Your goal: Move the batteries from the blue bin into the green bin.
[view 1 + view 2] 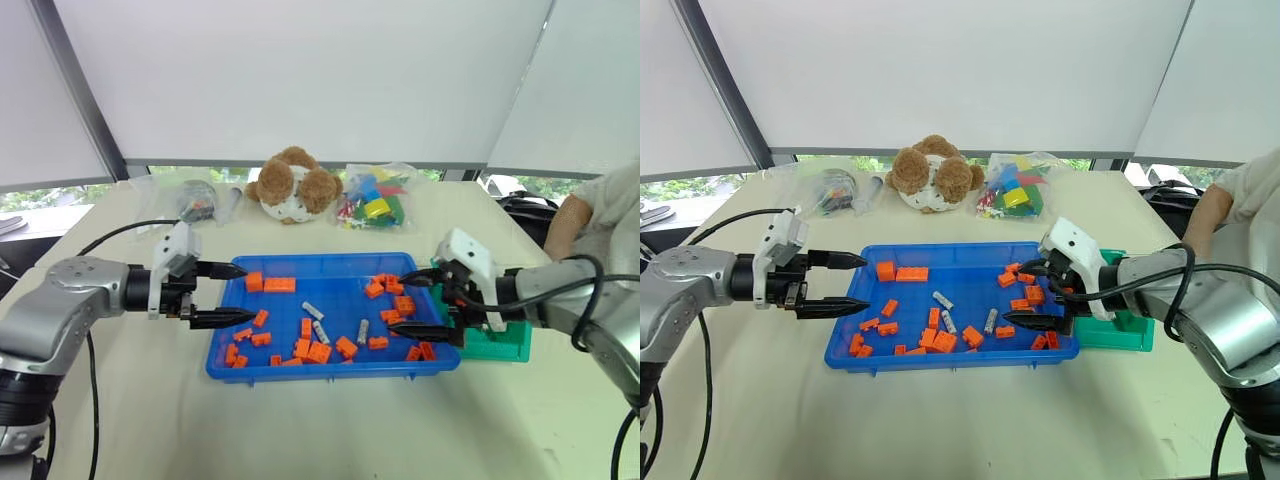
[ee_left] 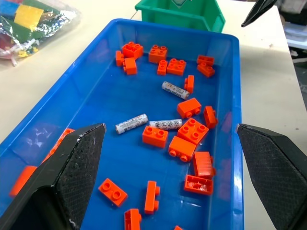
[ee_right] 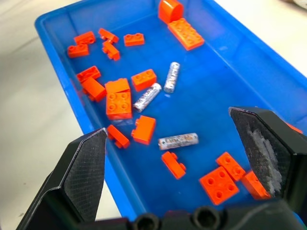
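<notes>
Right wrist view looks down between my right gripper (image 3: 180, 158), its two black fingers spread wide with nothing between them. Directly past the fingertips lies one of the small grey-silver cylindrical batteries (image 3: 178, 141), on the floor of the wide, shallow, bright-blue plastic bin (image 3: 230, 72), its long axis running across the gap between my fingers. I judge I would need to turn the wrist so the jaws close across its width. Two more batteries (image 3: 147, 97) lie farther on near the middle of the bin, close together and angled differently; that makes three in all, none moved yet.

My left gripper (image 1: 235, 294) hovers over the opposite end of the blue bin, fingers also spread apart and empty. From there the three batteries sit mid-bin, farther off than the nearest one is from my right gripper, so I judge the right arm is the nearer one.

Scattered orange rectangular toy bricks (image 1: 279, 285) surround the batteries, well over a dozen; one lies just beside the nearest battery. The small, deeper green plastic bin (image 1: 500, 345) stands against the blue bin's end on my right side, beside my right hand.
</notes>
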Motion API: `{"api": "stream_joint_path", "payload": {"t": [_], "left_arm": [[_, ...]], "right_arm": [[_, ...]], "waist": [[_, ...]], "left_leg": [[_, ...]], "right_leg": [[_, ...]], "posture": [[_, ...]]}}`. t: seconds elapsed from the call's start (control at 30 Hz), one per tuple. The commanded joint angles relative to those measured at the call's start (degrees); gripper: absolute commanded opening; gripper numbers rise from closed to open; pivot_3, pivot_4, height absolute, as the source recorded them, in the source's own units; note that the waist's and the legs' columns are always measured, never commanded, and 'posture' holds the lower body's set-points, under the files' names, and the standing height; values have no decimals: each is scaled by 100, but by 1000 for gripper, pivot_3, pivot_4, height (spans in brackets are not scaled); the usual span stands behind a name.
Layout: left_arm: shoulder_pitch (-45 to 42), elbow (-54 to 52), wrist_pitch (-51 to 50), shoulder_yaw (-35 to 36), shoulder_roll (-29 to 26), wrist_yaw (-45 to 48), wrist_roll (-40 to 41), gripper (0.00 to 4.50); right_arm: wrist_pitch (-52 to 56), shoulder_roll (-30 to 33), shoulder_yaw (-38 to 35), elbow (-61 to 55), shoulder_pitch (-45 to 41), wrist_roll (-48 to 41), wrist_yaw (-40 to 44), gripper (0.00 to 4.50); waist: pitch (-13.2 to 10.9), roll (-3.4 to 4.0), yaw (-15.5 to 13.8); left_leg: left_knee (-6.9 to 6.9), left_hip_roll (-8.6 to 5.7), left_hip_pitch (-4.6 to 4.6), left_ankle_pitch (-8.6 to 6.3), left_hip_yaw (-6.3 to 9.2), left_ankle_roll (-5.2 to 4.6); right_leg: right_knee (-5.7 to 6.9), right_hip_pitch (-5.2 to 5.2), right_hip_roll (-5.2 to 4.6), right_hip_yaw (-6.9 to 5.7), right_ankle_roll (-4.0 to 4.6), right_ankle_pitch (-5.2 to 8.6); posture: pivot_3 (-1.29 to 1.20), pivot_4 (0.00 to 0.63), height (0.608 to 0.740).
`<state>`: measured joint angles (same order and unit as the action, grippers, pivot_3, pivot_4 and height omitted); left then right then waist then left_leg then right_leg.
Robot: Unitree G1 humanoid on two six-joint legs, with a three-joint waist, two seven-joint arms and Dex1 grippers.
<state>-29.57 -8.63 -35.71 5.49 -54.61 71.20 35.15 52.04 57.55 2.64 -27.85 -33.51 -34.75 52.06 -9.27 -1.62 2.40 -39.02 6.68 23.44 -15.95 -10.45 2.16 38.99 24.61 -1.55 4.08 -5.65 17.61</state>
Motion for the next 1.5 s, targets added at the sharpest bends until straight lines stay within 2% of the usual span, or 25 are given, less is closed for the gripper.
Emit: {"api": "stream_joint_path", "payload": {"t": [0.03, 0.47, 0.7, 0.9, 1.13, 1.5], "left_arm": [[12, -222, -6, 213, -106, 8, 94, 4500], [6, -277, -5, 259, -71, -179, 116, 4500], [-51, -219, 63, 217, -31, -197, 77, 4500], [-87, -219, 126, 149, 68, -270, 35, 4500], [-59, -170, 196, 211, 1, -231, 10, 4500], [147, -406, 144, 307, -4, -399, 68, 4500]], "right_arm": [[-110, -82, 45, -23, -175, 78, 40, 4441], [-278, -415, 415, 307, -483, 437, 152, 4441], [-149, -827, 752, 619, -816, 716, -34, 4441], [498, -2217, 1565, 1553, -1523, 1390, -1048, 4441], [639, -3535, 2002, 2856, -2064, 2051, -1820, 4441], [141, -4587, 2094, 4505, -2258, 2823, -2392, 4441]], "waist": [[0, 0, -5], [0, 0, -1], [0, 0, 2], [1, -2, 28], [2, -3, 11], [2, -4, 58]], "left_leg": [[0, 0, 0, 0, 0, 0], [-1, 0, 0, 0, -1, 0], [-1, 0, 0, 0, -2, 0], [-1, 1, 0, 0, -6, 1], [-1, 2, 10, 1, -13, 1], [2, 2, 10, 2, -13, 3]], "right_leg": [[0, 0, 0, 0, 0, 0], [0, 0, 0, 0, 0, 0], [1, 1, 0, 0, 0, 0], [10, 8, 2, 1, 0, 0], [14, 20, -1, 0, 0, 0], [17, 21, 0, -2, -1, -1]], "posture": [[0, 150, 733], [0, 150, 733], [0, 150, 733], [0, 150, 733], [0, 150, 733], [0, 150, 733]]}}
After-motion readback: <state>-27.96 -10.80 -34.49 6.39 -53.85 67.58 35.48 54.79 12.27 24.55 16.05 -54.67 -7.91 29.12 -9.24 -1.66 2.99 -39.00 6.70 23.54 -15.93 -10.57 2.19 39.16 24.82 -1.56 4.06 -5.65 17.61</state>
